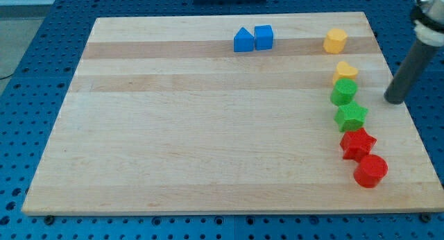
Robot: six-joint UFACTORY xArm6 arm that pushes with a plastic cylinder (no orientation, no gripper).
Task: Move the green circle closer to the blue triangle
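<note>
The green circle [343,92] lies near the board's right edge, just below a yellow heart-like block [346,70] and above a green star [351,116]. The blue triangle [243,40] sits at the view's top centre, touching a blue cube [263,37] on its right. My tip [395,99] is at the board's right edge, to the right of the green circle and apart from it.
A yellow hexagon [335,40] lies at the top right. A red star [357,143] and a red circle [370,170] continue the column below the green star. The wooden board [173,129] rests on a blue perforated table.
</note>
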